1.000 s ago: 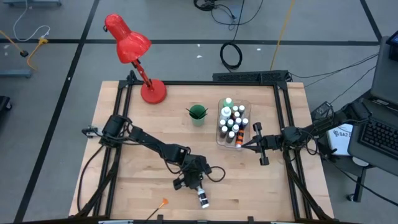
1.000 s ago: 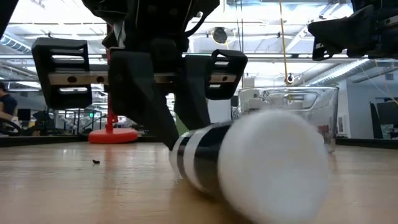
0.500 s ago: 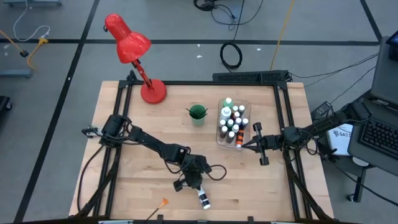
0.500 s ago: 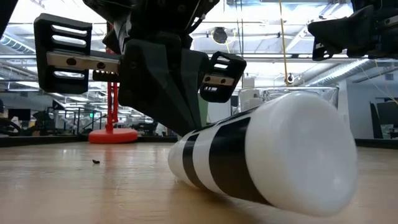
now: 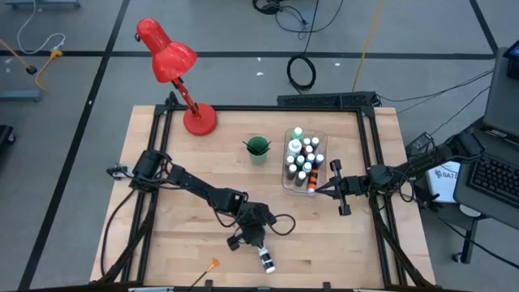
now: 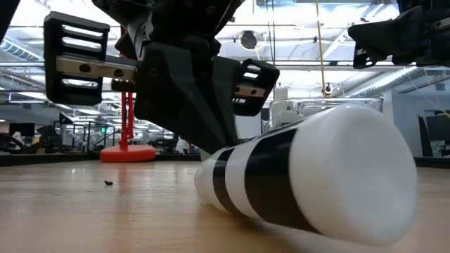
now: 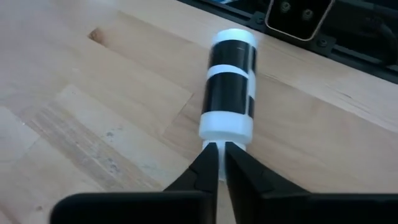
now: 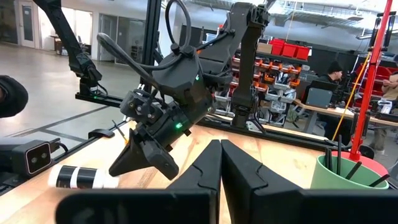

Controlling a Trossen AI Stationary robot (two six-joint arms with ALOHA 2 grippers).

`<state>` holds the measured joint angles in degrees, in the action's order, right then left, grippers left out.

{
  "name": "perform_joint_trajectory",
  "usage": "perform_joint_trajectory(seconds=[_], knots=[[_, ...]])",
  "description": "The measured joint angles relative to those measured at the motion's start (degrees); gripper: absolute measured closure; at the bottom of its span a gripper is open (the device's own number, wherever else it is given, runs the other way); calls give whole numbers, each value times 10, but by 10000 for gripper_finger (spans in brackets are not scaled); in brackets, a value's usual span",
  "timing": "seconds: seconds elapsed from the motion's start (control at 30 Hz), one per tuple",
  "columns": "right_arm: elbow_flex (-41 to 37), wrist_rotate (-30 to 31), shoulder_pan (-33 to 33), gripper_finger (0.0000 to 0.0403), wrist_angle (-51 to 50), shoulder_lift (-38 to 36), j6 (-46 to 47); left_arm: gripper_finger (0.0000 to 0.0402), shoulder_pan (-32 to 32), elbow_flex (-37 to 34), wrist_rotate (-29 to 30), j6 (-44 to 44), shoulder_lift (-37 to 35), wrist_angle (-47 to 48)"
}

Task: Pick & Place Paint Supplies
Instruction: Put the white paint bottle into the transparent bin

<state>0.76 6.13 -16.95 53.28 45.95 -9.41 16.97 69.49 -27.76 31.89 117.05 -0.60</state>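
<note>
A white bottle with dark bands (image 5: 265, 259) lies on its side on the wooden table near the front edge; it fills the low view (image 6: 309, 183) and shows in the left wrist view (image 7: 229, 84). My left gripper (image 5: 257, 246) slants down at the bottle's far end, its fingers almost together (image 7: 219, 158). My right gripper (image 5: 318, 188) waits shut (image 8: 221, 155) above the table's right side, next to the clear bin. My left gripper has its fingertips (image 7: 210, 155) at the bottle's white end (image 7: 224, 132), the end farthest from the table's front edge. A thin white part shows in the narrow gap between the two fingers. The fingers slant down from the far side, along the bottle. The bottle's side rests on the table.
A clear bin (image 5: 285, 180) with several small bottles stands at the right, a green cup (image 5: 258, 148) with brushes at the middle back, a red lamp (image 5: 199, 120) at the back left. A small orange thing (image 5: 214, 264) lies near the front edge.
My left gripper has rolled about its own line and its fingers have come together at the bottle's far end. The bottle has turned about on the table: its near end has swung a little toward the table's right, while its far end stayed by the fingers.
</note>
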Motion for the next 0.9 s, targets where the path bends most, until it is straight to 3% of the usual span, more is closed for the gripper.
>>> perform_joint_trajectory(seconds=[0.47, 0.77, 0.9], knots=[[0, 0, 0, 399, 0, 0, 8, 193, -6, -1, 12, -25, -8, 31], [0, 0, 0, 399, 0, 0, 8, 173, 10, -1, 64, -30, -16, 59], [0, 0, 0, 399, 0, 0, 13, 172, 11, -1, 84, -81, -31, 70]])
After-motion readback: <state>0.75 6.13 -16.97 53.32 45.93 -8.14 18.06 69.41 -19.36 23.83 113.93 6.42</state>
